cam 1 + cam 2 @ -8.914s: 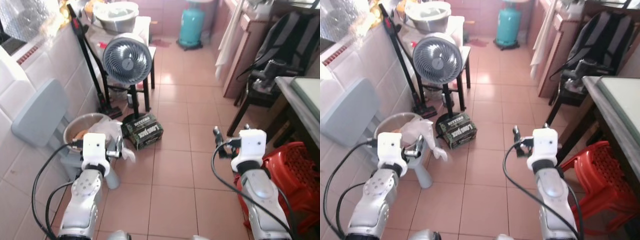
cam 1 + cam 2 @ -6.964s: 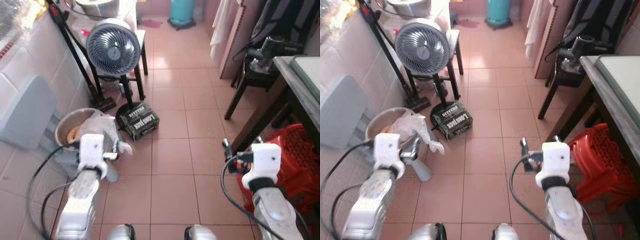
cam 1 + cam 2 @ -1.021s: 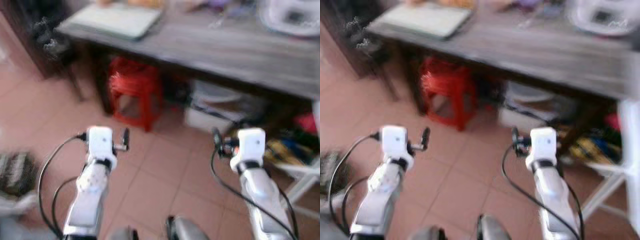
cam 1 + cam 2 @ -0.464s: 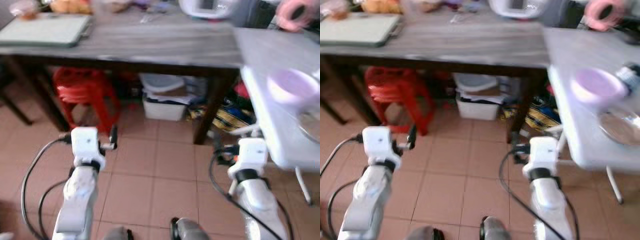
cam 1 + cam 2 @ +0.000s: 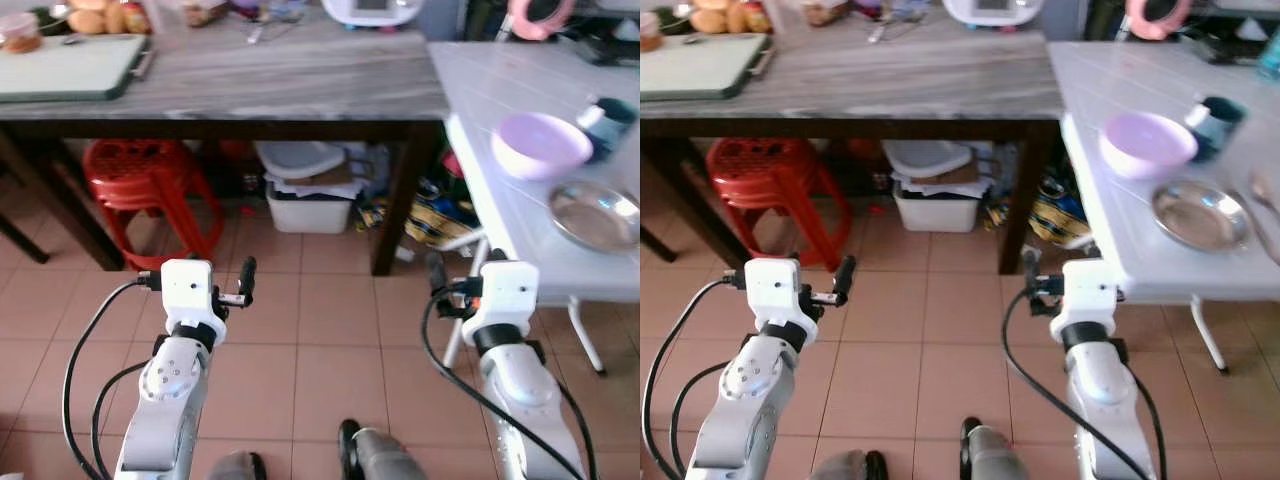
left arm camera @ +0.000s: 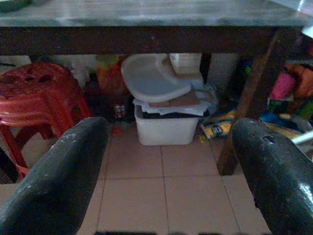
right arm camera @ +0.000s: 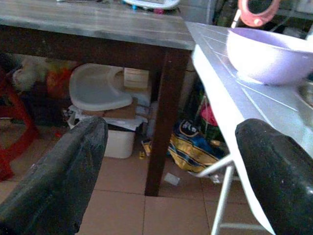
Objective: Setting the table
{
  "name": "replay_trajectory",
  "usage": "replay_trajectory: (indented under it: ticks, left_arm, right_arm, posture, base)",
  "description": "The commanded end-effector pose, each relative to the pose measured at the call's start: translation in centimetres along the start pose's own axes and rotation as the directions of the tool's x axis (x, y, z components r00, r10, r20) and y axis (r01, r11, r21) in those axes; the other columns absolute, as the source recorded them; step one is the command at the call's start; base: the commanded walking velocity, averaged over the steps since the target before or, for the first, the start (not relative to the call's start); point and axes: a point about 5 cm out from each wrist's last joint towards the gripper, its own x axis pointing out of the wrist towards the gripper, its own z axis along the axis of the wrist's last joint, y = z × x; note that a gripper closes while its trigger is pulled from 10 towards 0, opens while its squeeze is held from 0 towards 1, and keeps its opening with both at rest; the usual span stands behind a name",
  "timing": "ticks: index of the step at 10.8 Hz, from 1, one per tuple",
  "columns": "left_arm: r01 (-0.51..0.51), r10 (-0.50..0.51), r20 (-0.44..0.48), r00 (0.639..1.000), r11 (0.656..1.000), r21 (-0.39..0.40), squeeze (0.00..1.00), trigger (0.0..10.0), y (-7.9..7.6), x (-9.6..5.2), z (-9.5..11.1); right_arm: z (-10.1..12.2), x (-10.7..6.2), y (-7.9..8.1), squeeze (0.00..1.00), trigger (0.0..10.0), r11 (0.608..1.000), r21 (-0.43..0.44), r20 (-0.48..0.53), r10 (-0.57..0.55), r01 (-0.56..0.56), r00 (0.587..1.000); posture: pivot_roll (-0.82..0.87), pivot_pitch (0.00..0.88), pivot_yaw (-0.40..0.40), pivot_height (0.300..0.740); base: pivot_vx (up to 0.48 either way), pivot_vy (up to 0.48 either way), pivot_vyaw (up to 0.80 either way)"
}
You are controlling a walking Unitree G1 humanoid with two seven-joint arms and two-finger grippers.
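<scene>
A white folding table (image 5: 500, 90) stands at the right. On it sit a lilac bowl (image 5: 543, 143), a steel plate (image 5: 596, 215) and a teal cup (image 5: 604, 113). The bowl (image 7: 266, 51) also shows on the white tabletop in the right wrist view. My right gripper (image 5: 437, 280) hangs open and empty over the floor, just below and left of that table's near corner. My left gripper (image 5: 243, 285) is open too, holding nothing, above the tiles in front of the dark table (image 5: 250, 80). Both wrist views show the fingers (image 6: 63, 181) (image 7: 274, 171) spread wide.
The long dark table has a grey top with a green cutting board (image 5: 65, 68) and clutter at the back. Under it stand a red plastic stool (image 5: 150, 180), a white bin (image 5: 308, 205) and bags. The white table's thin legs (image 5: 582, 335) are near my right arm.
The camera has swung right and steadied: the white table with bowl and plate has come further into view and sharpened. Both arms stay held out in front, fingers apart.
</scene>
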Motion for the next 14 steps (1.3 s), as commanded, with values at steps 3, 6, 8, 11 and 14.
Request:
replay_trajectory:
  ticks: [3,6,8,11,14]
  left_arm:
    - [0.023,-0.023,0.005,1.000,1.000,0.005,0.00,10.0,-0.3,-0.1,0.3]
    - [-0.024,0.024,-0.005,1.000,0.999,0.021,0.00,10.0,-0.3,0.1,0.0]
    - [0.018,-0.018,-0.013,1.000,0.999,0.036,0.00,10.0,-0.4,0.1,-0.1]
    - [0.040,-0.041,0.004,0.999,0.998,0.045,0.00,10.0,-0.9,0.1,0.1]
    - [0.023,-0.023,0.043,0.999,1.000,0.011,0.00,10.0,-0.9,0.1,1.6]
  right_arm:
    - [-0.1,0.0,0.3,0.00,10.0,1.000,0.004,-0.010,0.019,-0.019,1.000]
    - [-0.2,0.0,0.3,0.00,10.0,0.999,-0.001,-0.014,0.034,-0.034,0.999]
    - [-0.2,0.2,0.4,0.00,10.0,0.999,-0.003,-0.015,0.045,-0.045,0.999]
    - [-0.2,0.4,0.3,0.00,10.0,0.999,-0.006,-0.012,0.046,-0.046,0.999]
    - [1.1,0.5,0.4,0.00,10.0,0.999,-0.020,0.033,0.042,-0.042,0.999]
  posture:
    - [-0.07,0.156,0.023,0.740]
    - [-0.06,0.150,0.014,0.740]
    - [-0.06,0.149,0.013,0.740]
    - [-0.07,0.150,0.014,0.740]
    - [-0.07,0.153,0.008,0.740]
  base:
    - [0.262,0.000,0.00]
    - [0.089,0.000,0.00]
    - [0.000,0.000,0.00]
    - [0.000,-0.104,-0.53]
    - [0.000,-0.454,0.00]
